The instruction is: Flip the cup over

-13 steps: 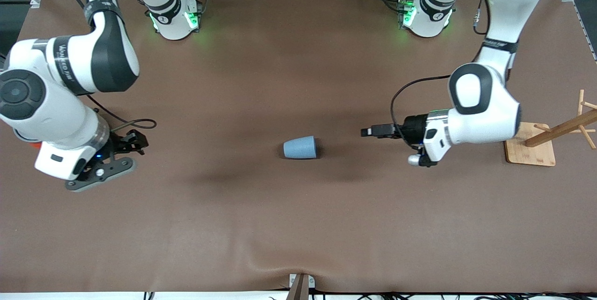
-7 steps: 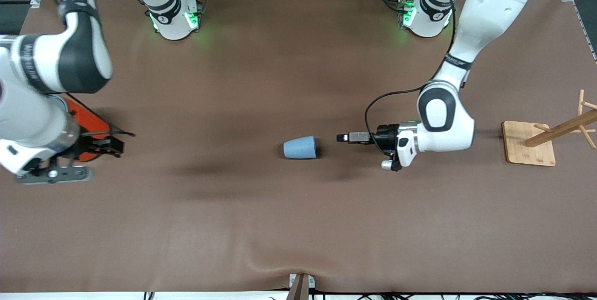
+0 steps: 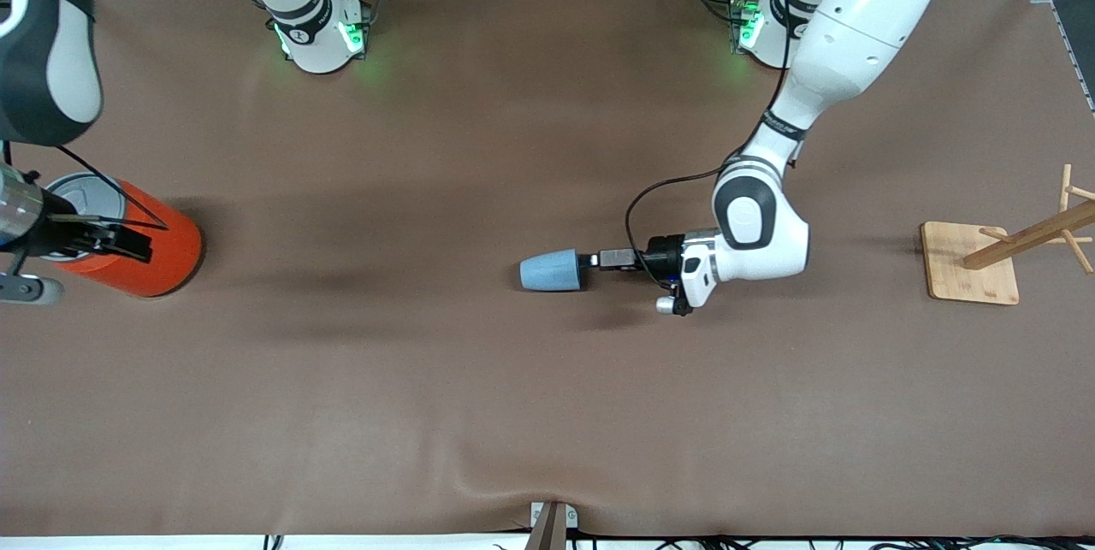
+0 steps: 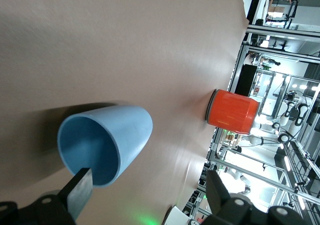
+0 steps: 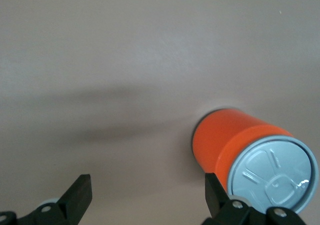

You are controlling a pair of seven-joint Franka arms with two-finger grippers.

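- Right now I have the cup [image 3: 550, 269] lying on its side near the middle of the counter [image 3: 547, 413], its open mouth facing the left arm's end and its narrow base facing the right arm's end.
- My left tool [image 3: 588, 259] sits low at that mouth, fingers spread wide and holding nothing. In the left wrist view one finger [image 4: 80, 191] is right at the rim of the cup [image 4: 106, 150]; I cannot tell whether it touches yet.
- My right tool [image 3: 128, 239] hangs over the orange can [image 3: 137, 244] at the right arm's end of the counter, well apart from the cup. It is wide open and empty, and that arm is moving.
- A wooden rack [image 3: 1026, 246] stands on its board at the left arm's end, away from the work.
- Risk one, as I judge it: the cup is light and round, so a nudge on the rim before the fingers close could roll or slide it away.
- Risk two: a thin grip on the rim alone could let the tapered wall slip out while I turn it upright.
- Risk three: coming in too low could drag a finger on the counter cloth and bunch it, shifting the cup.
- Seating one finger well inside before closing looks safest.
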